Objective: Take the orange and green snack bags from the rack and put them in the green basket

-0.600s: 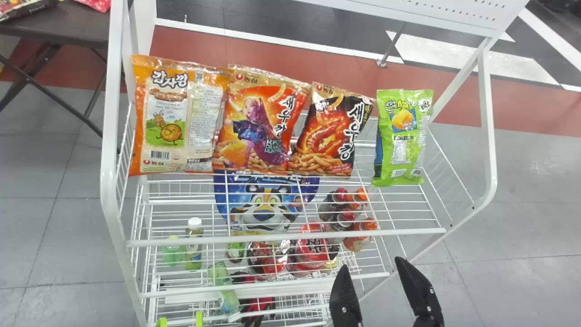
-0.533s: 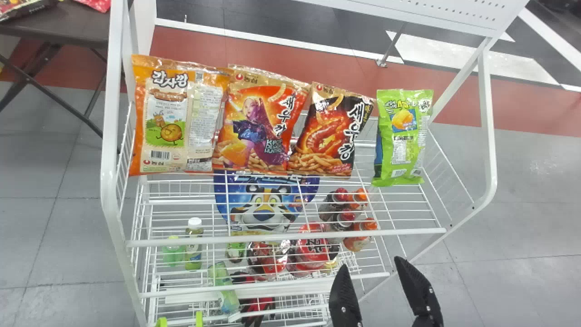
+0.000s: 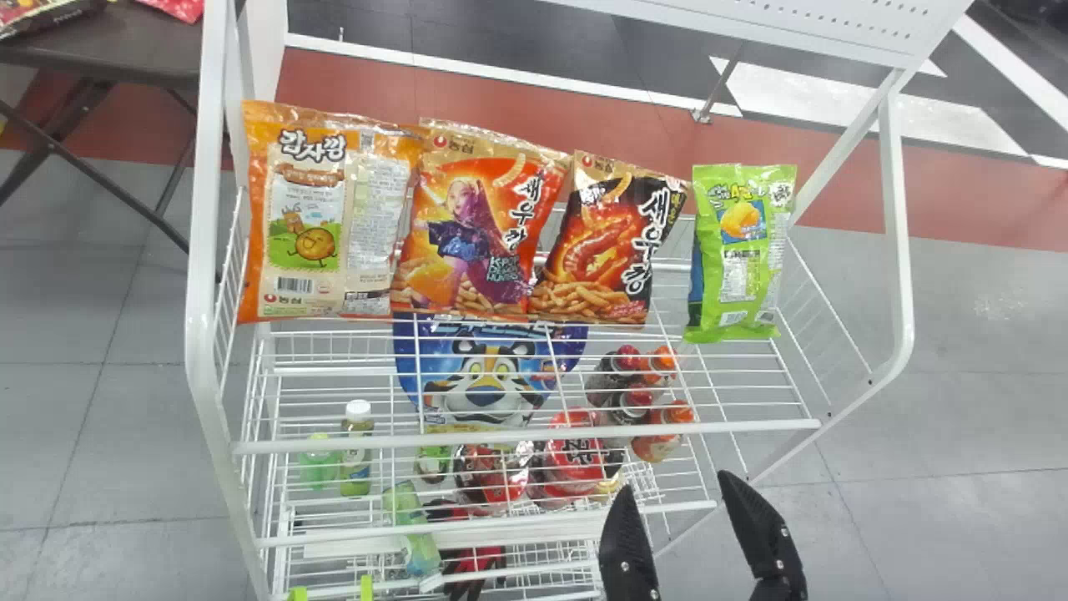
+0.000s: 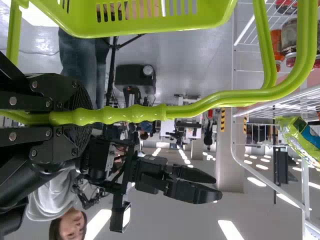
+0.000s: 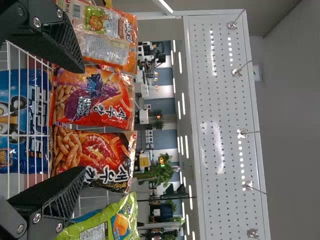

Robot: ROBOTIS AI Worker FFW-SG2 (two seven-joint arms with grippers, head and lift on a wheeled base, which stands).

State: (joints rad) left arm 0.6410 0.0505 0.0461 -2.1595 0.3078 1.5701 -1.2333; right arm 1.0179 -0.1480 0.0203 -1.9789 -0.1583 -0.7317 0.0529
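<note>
The right gripper [image 3: 676,483], spread wide near the rack [image 3: 534,436], seems poised to straddle the shelved green bag [image 3: 741,267] or orange bag [image 3: 304,209], while the left gripper [image 4: 82,117] clamps the green basket [image 4: 160,30] by its handle [image 4: 135,114], presumably keeping it ready.

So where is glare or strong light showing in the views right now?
Head view: small glints on the snack bags' crinkled wrapping, plus a pale, scattered reflection on the grey floor at the right. Left wrist view: bright ceiling lights, and shiny highlights along the green basket's handle. Right wrist view: whitish glare patches on the perforated panel.
</note>
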